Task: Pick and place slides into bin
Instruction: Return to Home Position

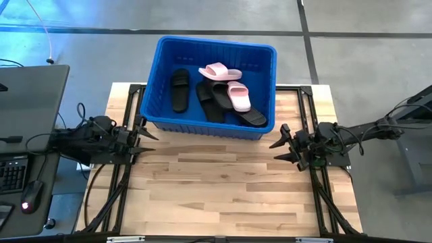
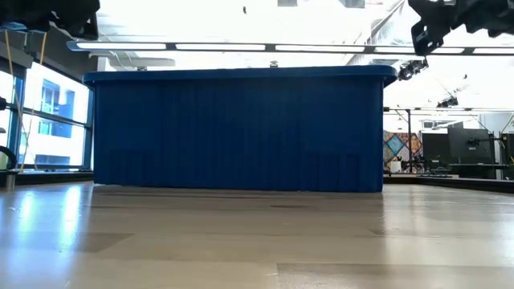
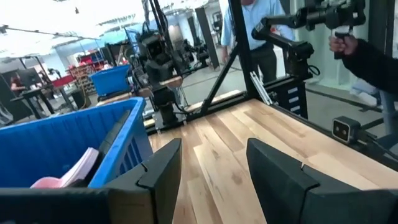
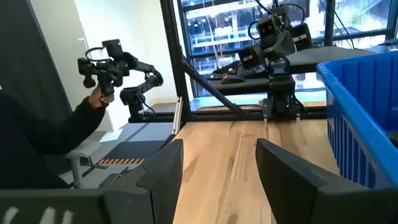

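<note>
Slides (image 1: 210,101): all lie inside the bin (image 1: 202,128); none shows on the table (image 1: 216,182) outside it.
Left gripper (image 1: 147,143): just off the bin's near-left corner, fingers spread, holding nothing; its wrist view shows bare wood in the gap.
Right gripper (image 1: 278,143): just off the bin's near-right corner, fingers spread, also empty.
Direction from fingers: the slides sit beyond the bin's near wall, between the two grippers and farther on; nothing lies on their side of that wall to pick.
Long axes: a lone black slide (image 1: 179,89) by the bin's left wall runs from far wall to near wall. One pink slide (image 1: 219,70) lies crosswise near the far wall. The other pink (image 1: 238,96) runs roughly far to near, on top of the black pile toward the bin's right wall.
Nearer arm: neither clearly; each stands about as close to its own corner of the bin.
Count, pink: two.
Count, black: three show plainly, one apart and the rest overlapping; a fourth seems tucked into the pile, so likely four.
Count, bin: one.
Judgement: nothing seems left to fetch; the coming move should only need both arms to draw away from the bin without clipping its near corners.
</note>
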Robot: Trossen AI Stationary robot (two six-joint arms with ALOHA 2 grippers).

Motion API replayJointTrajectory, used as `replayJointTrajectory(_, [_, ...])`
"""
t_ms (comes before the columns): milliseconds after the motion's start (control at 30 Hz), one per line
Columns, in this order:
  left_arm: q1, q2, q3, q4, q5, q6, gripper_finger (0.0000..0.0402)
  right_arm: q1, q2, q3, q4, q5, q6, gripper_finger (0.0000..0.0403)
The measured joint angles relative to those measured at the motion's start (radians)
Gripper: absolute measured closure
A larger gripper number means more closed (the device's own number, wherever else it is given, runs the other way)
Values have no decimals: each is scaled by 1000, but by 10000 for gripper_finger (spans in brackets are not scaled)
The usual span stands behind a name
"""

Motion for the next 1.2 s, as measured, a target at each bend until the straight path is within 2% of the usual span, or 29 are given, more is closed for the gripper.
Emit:
replayJointTrajectory(167, [0,0,-16,36,5,-4,229,0,-7,-119,183,0,0,210])
replayJointTrajectory(300, [0,0,-16,37,-33,-4,229,0,-7,-204,313,11,9,208])
replayJointTrajectory(533, [0,0,-16,27,-35,-3,229,0,-15,-233,346,10,26,208])
replayJointTrajectory(733, [0,0,-16,28,-34,-8,229,0,-111,-230,270,1,-13,208])
replayJointTrajectory(933, [0,-10,-15,36,32,-27,229,0,-254,-230,136,10,9,210])
replayJointTrajectory(1133, [0,-9,-15,85,24,1,229,0,-397,-245,17,16,-22,210])
replayJointTrajectory(1200, [0,-9,-15,88,11,16,229,0,-391,-245,-3,33,-18,212])
